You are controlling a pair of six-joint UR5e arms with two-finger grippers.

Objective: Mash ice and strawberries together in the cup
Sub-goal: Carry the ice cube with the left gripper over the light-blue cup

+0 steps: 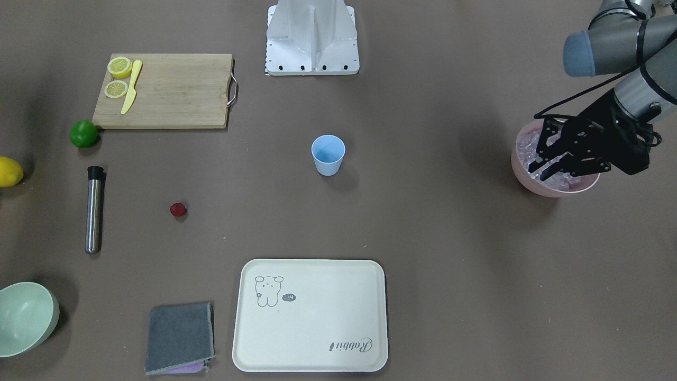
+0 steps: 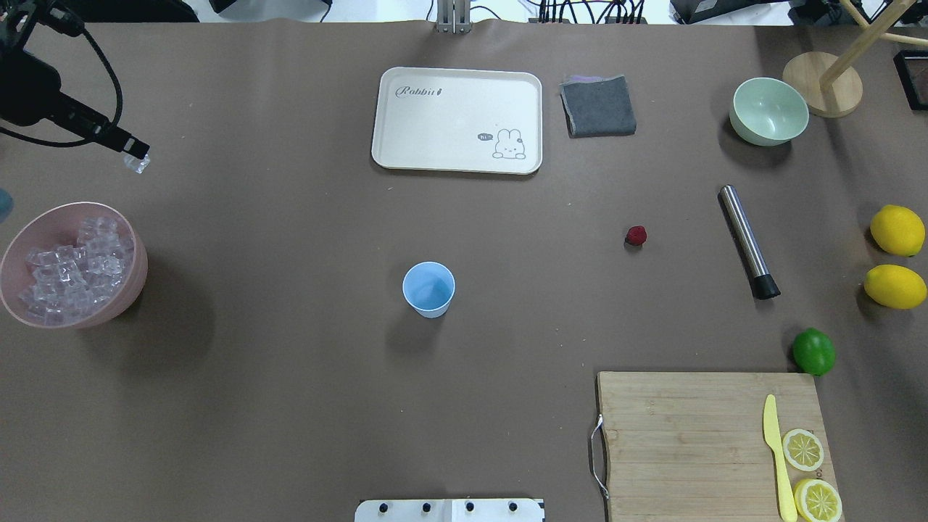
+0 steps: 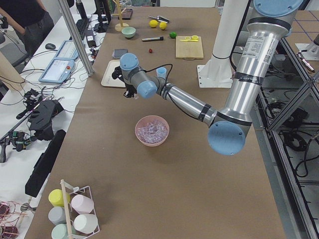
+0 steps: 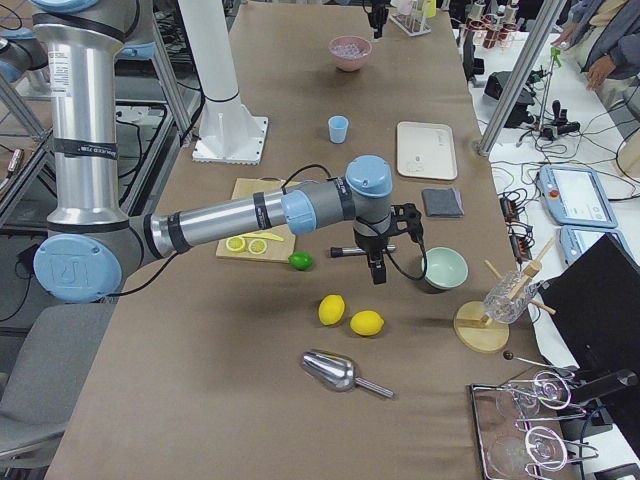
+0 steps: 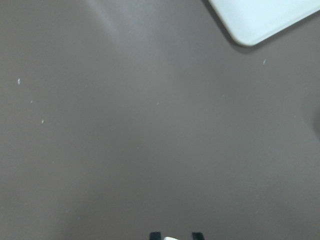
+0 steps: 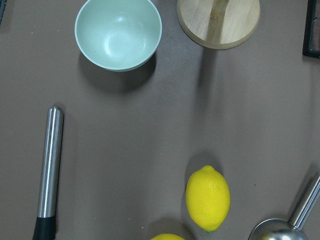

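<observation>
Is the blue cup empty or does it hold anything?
Empty. The overhead view shows the upright cup with a bare blue bottom; the strawberry lies apart from it, and the ice sits in the pink bowl.

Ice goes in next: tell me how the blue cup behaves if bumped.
The cup looks empty and plastic, so probably light and easily shoved. It stands upright on its narrower base, so a rim-height knock may tip it.
</observation>
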